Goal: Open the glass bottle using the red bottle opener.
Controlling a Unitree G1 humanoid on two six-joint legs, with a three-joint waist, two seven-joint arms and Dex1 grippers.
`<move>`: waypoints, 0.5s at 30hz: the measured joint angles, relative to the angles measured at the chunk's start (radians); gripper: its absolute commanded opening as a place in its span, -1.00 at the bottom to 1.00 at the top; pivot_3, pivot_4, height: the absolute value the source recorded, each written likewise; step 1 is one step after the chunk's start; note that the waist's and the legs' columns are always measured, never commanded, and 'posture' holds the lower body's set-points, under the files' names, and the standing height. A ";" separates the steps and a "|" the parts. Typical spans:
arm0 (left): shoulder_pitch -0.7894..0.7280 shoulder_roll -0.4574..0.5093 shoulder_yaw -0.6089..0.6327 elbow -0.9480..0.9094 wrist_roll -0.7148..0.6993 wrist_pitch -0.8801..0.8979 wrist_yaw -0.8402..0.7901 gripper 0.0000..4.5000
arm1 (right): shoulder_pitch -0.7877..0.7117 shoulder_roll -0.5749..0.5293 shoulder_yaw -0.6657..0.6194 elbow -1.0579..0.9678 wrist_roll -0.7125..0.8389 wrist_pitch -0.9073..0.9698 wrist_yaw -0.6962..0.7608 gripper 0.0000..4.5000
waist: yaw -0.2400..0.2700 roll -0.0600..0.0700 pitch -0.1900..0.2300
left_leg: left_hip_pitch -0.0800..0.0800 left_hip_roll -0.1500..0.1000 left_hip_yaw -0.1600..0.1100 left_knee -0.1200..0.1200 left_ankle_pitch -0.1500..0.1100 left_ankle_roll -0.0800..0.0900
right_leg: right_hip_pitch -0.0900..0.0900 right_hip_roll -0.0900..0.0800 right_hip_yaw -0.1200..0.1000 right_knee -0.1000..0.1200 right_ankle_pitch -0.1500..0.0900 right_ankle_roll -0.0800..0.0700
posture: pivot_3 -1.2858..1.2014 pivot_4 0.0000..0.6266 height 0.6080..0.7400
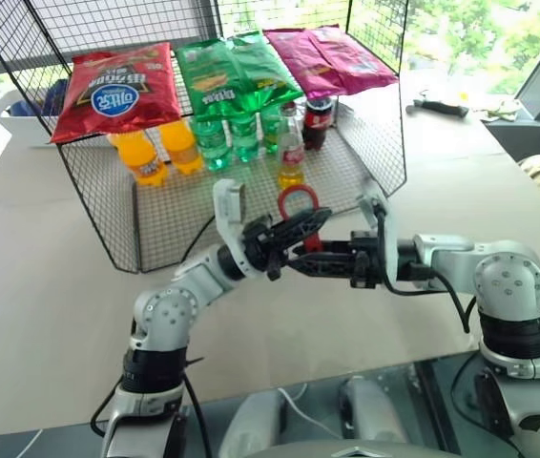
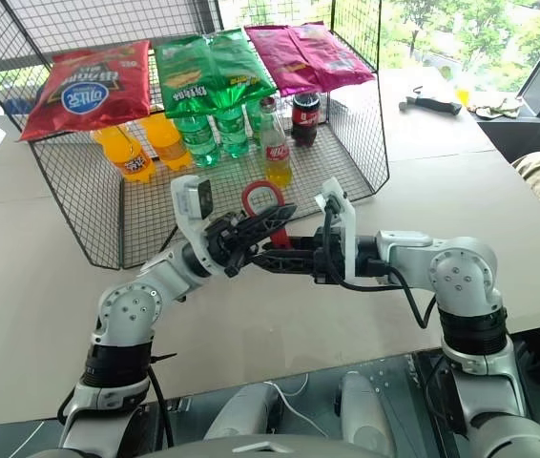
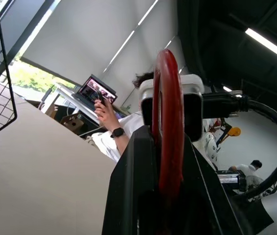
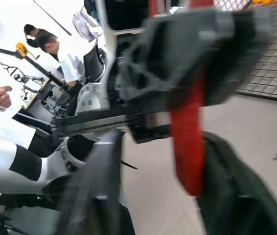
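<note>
Both grippers meet at the opener (image 1: pixel 299 218), in mid-air over the bare table (image 1: pixel 51 286) and well in front of the bottle (image 1: pixel 291 153). The left gripper (image 1: pixel 301 227) has its black fingers pressed together on the opener just under the ring, so the oval head stands up above them and the flat handle hangs below. The right gripper (image 1: pixel 316 260) comes in level from the other side with a finger on either side of that handle; the right wrist view shows the red strip between them, but whether they already pinch it I cannot tell. The opener's long axis runs roughly upright, ring on top. Seen from the opener, the bottle lies straight beyond it, standing upright on the floor of the wire basket (image 1: pixel 108 219), just in front of the green bottles (image 1: pixel 227 138) and beside a dark cola bottle (image 1: pixel 317 122). It is small and clear, yellow liquid low down, a red-and-white label, a narrow neck. Judged from this, a handover to the right gripper is in hand, and either arm is about equally far from the bottle.
</note>
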 measured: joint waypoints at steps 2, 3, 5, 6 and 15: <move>0.004 0.000 0.002 -0.003 -0.015 0.001 -0.006 -1.00 | 0.000 -0.002 -0.002 0.004 0.013 0.000 -0.001 -0.97 | 0.000 0.000 0.000 | 0.000 0.000 0.000 0.000 0.000 0.000 | 0.000 0.000 0.000 0.000 0.000 0.000 | 0.03 -0.52 1.00; 0.007 -0.001 0.003 -0.004 -0.024 0.002 -0.013 -1.00 | 0.000 -0.003 -0.003 0.004 0.026 0.001 0.000 -0.97 | -0.001 0.000 0.000 | 0.000 0.000 0.000 0.000 0.000 0.000 | 0.000 0.000 0.000 0.000 0.000 0.000 | 0.03 -0.52 1.00; 0.011 -0.001 0.005 -0.004 -0.036 0.008 -0.011 -1.00 | 0.000 -0.003 -0.003 0.007 0.038 0.004 -0.006 -0.97 | -0.001 0.000 0.000 | 0.000 0.000 0.000 0.000 0.000 0.000 | 0.000 0.000 0.000 0.000 0.000 0.000 | 0.03 -0.52 1.00; 0.014 -0.001 0.006 -0.004 -0.044 0.014 -0.009 -1.00 | 0.000 -0.004 -0.002 0.007 0.042 0.008 -0.008 -0.97 | -0.001 0.000 0.000 | 0.000 0.000 0.000 0.000 0.000 0.000 | 0.000 0.000 0.000 0.000 0.000 0.000 | 0.03 -0.52 1.00; 0.012 -0.013 0.013 0.008 -0.080 0.038 0.028 -0.65 | 0.000 -0.012 -0.002 0.009 0.057 0.004 -0.021 -1.00 | -0.001 0.000 0.000 | 0.000 0.000 0.000 0.000 0.000 0.000 | 0.000 0.000 0.000 0.000 0.000 0.000 | 0.03 -0.52 1.00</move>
